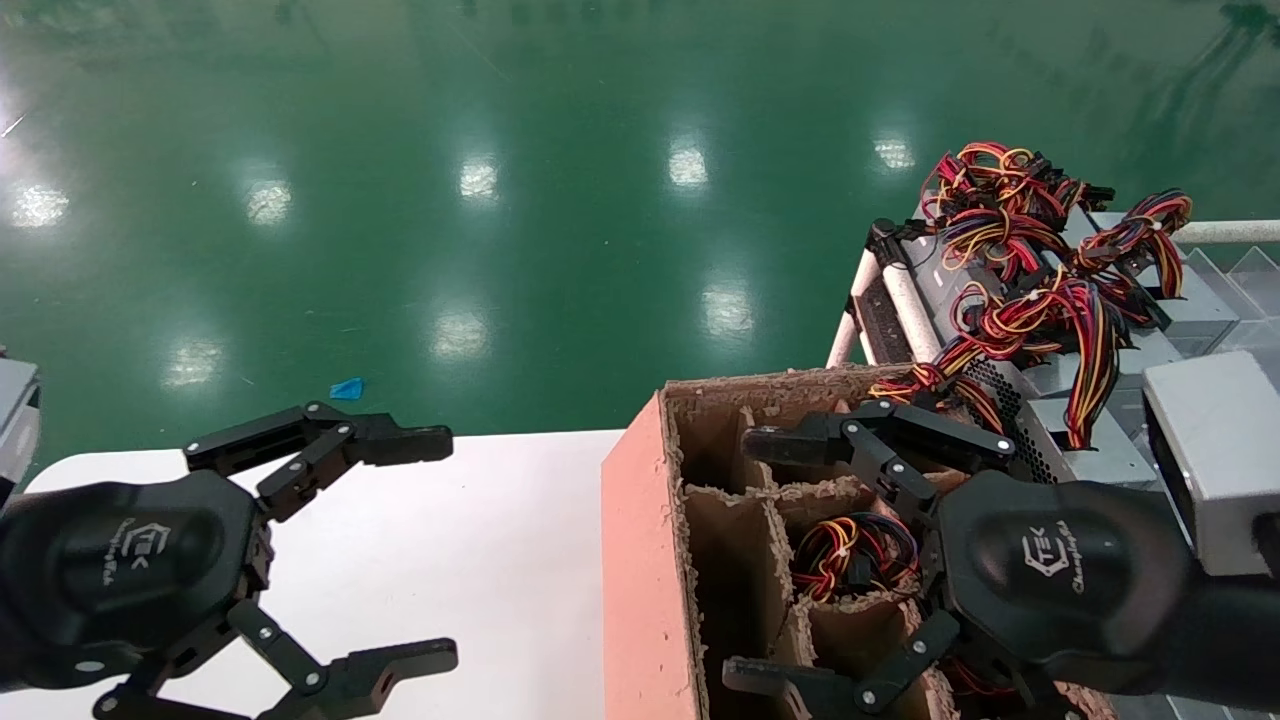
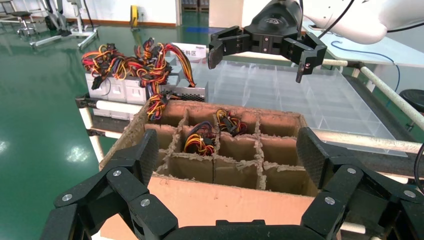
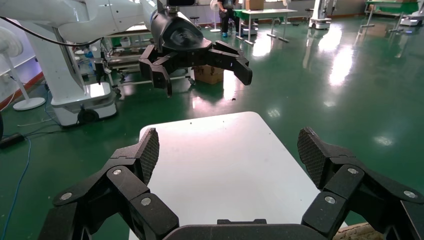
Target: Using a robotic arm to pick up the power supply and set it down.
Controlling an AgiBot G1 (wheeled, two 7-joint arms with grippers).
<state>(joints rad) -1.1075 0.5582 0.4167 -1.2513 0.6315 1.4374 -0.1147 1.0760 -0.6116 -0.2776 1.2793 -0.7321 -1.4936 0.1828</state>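
Several power supplies (image 1: 1075,440) sit stacked on the rack just beyond the far right corner of the divided cardboard box (image 1: 640,560), grey sheet-metal cases with perforated grille faces showing and loose wire bundles (image 1: 1040,310) draped over the top; a couple more bundles (image 1: 850,555) poke up out of cells inside the box, so I take it units are already slotted there, though their casings are hidden. My read on handling: steel case with a transformer inside, so heavy for its bulk, fully rigid, smooth painted sides that could slip under linkage fingers. I'd take it across two opposite flat walls of the case, low and centred, never by the wires; they're floppy, will snag on neighbours and the divider edges, and won't carry the weight. Grille face is thin perforated sheet, so I'd keep the pads off it. Right gripper (image 1: 780,560) hangs over the box's right-hand cells, near the rack side, jaws spread wide, holding nothing. Left gripper (image 1: 400,545) is off the box's left wall over the white table (image 1: 480,530), also spread wide and empty, facing the box. Green floor (image 1: 500,200) lies beyond the box's far edge. Clear plastic compartment tray (image 2: 320,95) lies past the box on the rack side, behind the right gripper as seen from the left wrist.
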